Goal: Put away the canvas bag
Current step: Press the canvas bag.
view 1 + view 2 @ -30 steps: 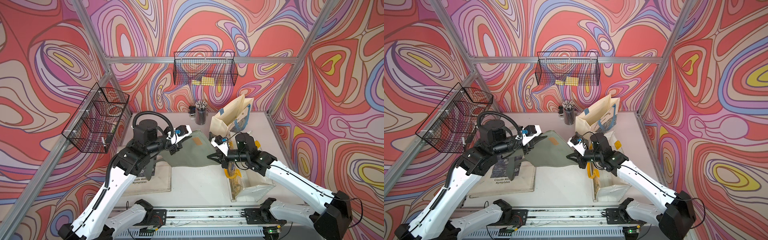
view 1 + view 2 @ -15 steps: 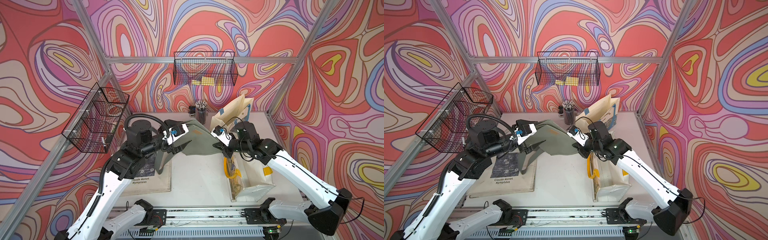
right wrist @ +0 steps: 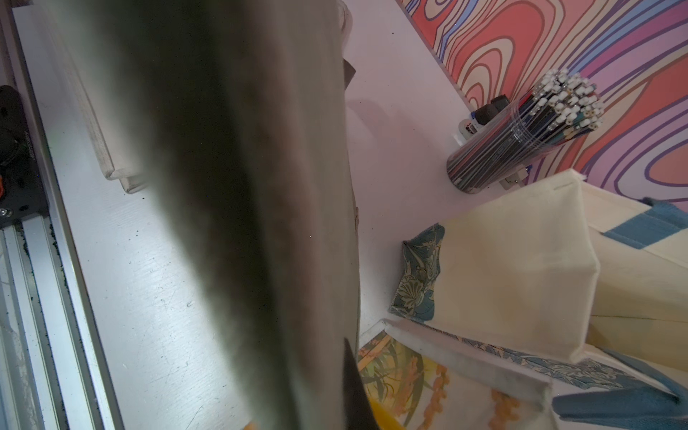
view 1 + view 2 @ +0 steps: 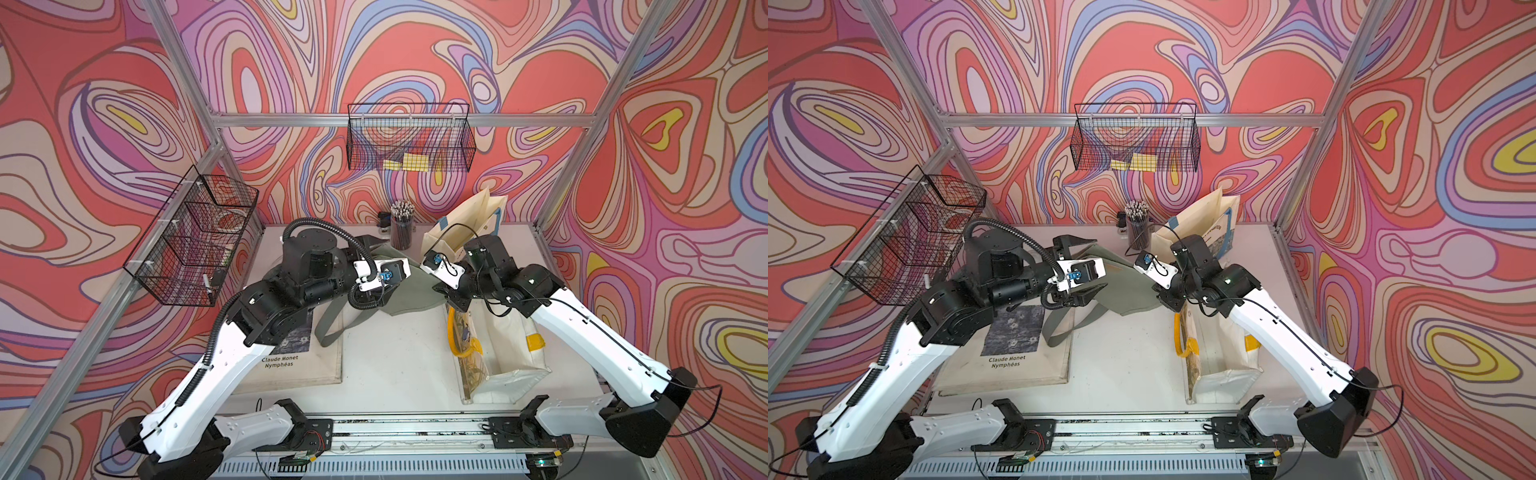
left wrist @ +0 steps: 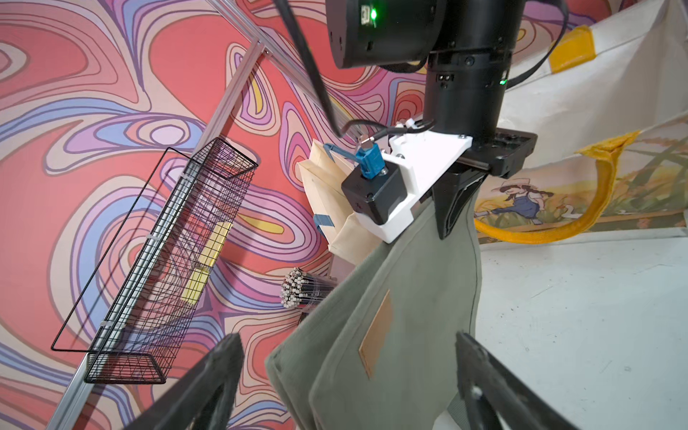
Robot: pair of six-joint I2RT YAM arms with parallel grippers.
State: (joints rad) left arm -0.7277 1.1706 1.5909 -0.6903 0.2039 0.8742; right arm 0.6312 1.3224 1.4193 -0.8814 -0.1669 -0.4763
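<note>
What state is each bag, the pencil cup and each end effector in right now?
Left end effector: open, empty.
Right end effector: shut on green bag.
Green bag: held up, hanging.
Monet bag: lying flat.
Yellow-handled bag: upright.
Cream bag: upright.
Pencil cup: upright, full.

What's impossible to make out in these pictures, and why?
- Right wrist view: green bag, a blur against the lens, hides much of the table.
- Both top views: yellow notes in the back basket, too small to read.
- Left wrist view: the green bag's near end, cut off by the picture edge.
</note>
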